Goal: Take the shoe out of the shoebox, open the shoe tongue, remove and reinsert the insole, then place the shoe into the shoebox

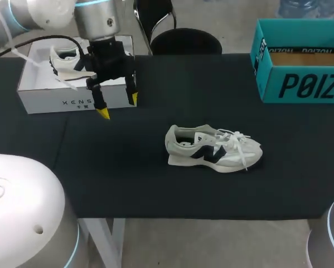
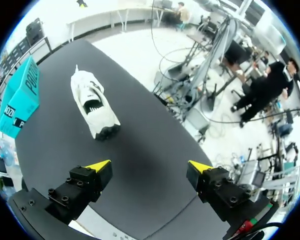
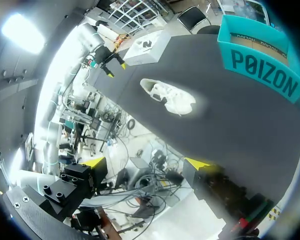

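- The white box [image 1: 41, 95] sits at the left rear of the black worktop [image 1: 127, 184], open on top, with a second shoe [image 1: 63, 58] lying inside it.
- Our left arm comes in over that box, and the left claw [image 1: 118, 106] hangs just in front of the box's front wall, above the worktop. Its two yellow-tipped fingers stand spread wide, with nothing between them.
- In the left wrist view the left claw [image 2: 149, 166] points across the bare worktop towards the shoe [image 2: 94, 107], which lies ahead of it and well apart, heel end nearest.
- The shoe [image 1: 214, 148] stands upright on its sole near the middle of the worktop, outside both boxes. Its heel is towards the white box and its toe towards the teal box [image 1: 300, 84]. Its white laces lie loose over the front.
- The teal box stands at the right rear, open on top, well apart from the shoe.
- In the right wrist view, the right claw [image 3: 145, 162] is held off past the worktop's edge, fingers apart and gripping nothing. The shoe [image 3: 169, 96] is far ahead of it, between the white box [image 3: 147, 47] and the teal box [image 3: 262, 75].
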`<act>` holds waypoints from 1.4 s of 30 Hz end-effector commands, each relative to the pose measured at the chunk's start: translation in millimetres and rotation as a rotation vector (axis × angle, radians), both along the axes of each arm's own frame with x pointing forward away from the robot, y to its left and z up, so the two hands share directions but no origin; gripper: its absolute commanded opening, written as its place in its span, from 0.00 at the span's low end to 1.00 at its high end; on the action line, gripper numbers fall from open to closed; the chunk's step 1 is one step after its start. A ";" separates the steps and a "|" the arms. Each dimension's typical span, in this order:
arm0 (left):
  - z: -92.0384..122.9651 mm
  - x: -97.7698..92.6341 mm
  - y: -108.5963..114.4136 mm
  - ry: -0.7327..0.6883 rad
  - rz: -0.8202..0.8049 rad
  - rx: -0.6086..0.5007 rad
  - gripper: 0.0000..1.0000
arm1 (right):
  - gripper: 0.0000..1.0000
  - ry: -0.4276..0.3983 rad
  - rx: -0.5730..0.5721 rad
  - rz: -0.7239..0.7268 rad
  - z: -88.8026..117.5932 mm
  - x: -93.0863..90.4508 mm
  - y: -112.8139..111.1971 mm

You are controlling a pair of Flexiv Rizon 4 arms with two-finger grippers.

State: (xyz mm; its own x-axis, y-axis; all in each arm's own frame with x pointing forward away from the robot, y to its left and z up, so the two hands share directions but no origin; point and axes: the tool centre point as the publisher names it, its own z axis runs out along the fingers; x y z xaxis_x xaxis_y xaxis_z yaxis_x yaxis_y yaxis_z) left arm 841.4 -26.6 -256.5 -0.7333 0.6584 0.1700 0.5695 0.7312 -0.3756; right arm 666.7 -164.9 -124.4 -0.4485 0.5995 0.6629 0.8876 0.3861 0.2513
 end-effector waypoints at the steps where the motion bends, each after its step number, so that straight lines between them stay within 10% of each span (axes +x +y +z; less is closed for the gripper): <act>1: -3.7 -21.3 12.3 -0.060 0.694 -0.498 1.00 | 1.00 0.000 -0.002 0.000 -0.7 0.0 0.1; 15: -48.0 -58.5 5.2 0.164 0.991 -0.837 1.00 | 1.00 0.000 -0.002 0.000 -0.7 0.0 0.1; 42: -102.7 -61.7 -43.0 0.353 0.640 -1.021 1.00 | 1.00 0.000 -0.002 0.000 -0.7 0.0 0.1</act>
